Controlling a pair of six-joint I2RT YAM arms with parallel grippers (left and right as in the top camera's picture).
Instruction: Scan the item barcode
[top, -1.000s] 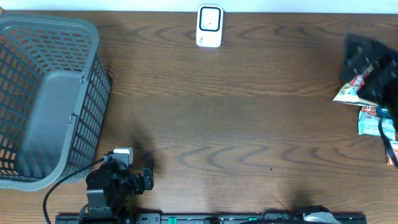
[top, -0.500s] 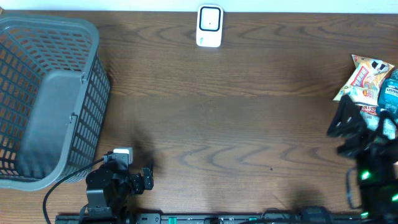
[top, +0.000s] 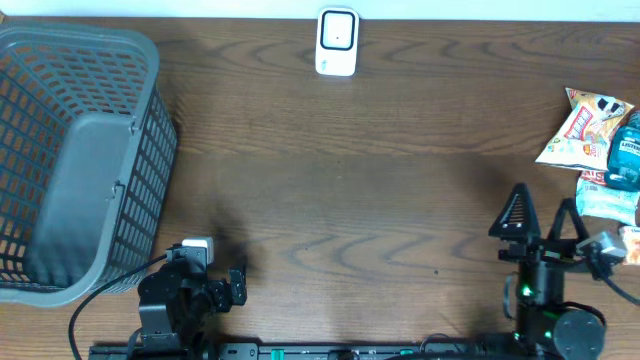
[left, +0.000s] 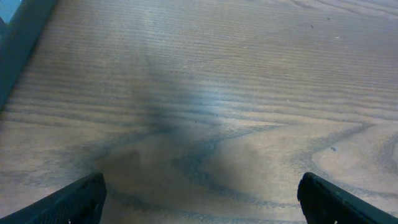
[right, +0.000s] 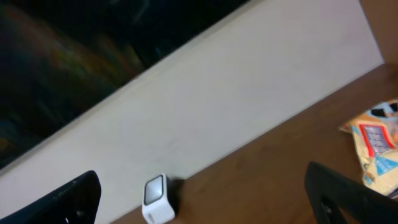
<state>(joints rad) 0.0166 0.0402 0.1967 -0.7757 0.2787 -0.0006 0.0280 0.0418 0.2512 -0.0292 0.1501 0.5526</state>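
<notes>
The left claw (left: 200, 202) hovers wide open over the bare, dark wood-grain worktop (top: 380, 200), near the grey plastic mesh basket (top: 150, 160). The right claw (top: 542, 205) is also open and empty, near the front edge. The orange-and-white snack bag (top: 583, 130) lies beside a blue bottle (top: 625, 150) at the worktop's right edge, well apart from the small white scanner (top: 337, 42) at the back.

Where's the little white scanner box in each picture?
Overhead: white scanner at top middle.
Left wrist: not in it.
Right wrist: white scanner at the bottom, left of middle.
Shared landmark: snack bag, at the right in both overhead and right wrist views.
</notes>
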